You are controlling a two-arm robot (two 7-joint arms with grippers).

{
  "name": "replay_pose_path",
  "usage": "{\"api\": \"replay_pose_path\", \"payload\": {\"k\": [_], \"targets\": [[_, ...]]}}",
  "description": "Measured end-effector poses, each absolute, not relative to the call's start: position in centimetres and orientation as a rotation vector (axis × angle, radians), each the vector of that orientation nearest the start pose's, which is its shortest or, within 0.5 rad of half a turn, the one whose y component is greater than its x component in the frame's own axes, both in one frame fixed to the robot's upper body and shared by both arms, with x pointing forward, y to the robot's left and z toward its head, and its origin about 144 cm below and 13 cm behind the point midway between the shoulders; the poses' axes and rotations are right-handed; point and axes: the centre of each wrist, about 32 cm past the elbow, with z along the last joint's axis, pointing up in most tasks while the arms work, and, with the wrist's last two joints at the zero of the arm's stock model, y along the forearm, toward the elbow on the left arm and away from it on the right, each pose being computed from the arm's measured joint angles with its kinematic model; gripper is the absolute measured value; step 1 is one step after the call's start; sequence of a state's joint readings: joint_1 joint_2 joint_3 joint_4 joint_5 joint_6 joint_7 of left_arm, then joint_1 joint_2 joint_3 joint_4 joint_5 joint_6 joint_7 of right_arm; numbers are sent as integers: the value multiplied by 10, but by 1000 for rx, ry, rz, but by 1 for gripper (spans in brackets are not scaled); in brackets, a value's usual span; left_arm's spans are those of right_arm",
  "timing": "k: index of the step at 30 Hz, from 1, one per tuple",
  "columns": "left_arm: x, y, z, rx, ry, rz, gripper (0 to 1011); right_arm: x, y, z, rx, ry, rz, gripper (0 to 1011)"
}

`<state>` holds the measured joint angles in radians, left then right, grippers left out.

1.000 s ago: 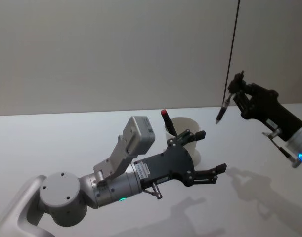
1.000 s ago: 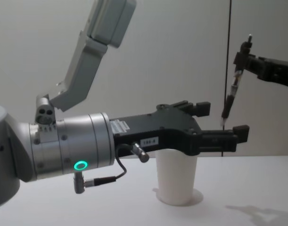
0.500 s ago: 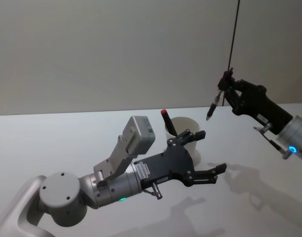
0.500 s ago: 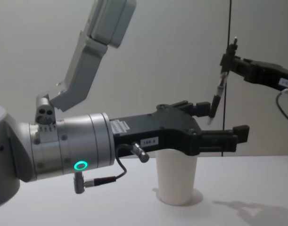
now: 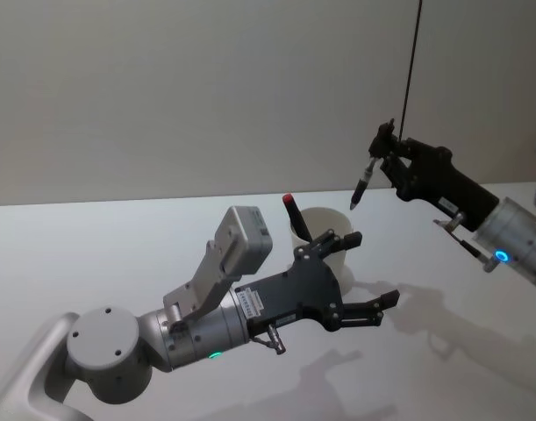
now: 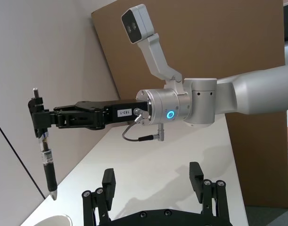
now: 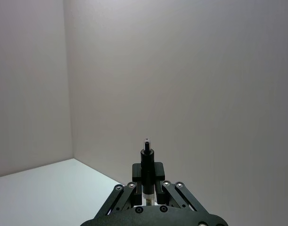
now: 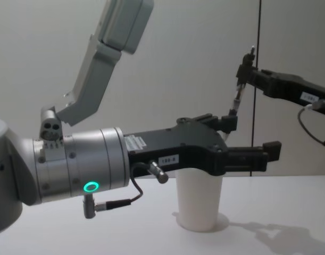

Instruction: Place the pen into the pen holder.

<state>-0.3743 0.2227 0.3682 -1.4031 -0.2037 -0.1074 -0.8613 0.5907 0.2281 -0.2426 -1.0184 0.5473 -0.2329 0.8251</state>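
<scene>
left pincer spread wide, empty, over the table just before the cup | cup upright mid-table, red-capped pen inside | right pincer clamped on pen, tip down, above and right of cup

A small white label reading "188-8", as far as it can be made out, is seen on the black body of the left claw in the chest view. On the right claw, a similar white label reading roughly "183-1" is shown in the left wrist view. A further printed sticker near the left wrist is carried, but its lines cannot be read
</scene>
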Motion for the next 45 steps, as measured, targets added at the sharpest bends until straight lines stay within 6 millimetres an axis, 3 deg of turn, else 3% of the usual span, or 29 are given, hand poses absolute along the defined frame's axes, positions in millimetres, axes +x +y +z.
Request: {"api": "replay_pose_path", "payload": {"k": [22,45], "targets": [[546,192,1209,4,-255,391,1000,636,-256,1192,341,-117,-619,153],[546,192,1209,4,-255,391,1000,638,-247,1182,365,-104,-591,153]]}}
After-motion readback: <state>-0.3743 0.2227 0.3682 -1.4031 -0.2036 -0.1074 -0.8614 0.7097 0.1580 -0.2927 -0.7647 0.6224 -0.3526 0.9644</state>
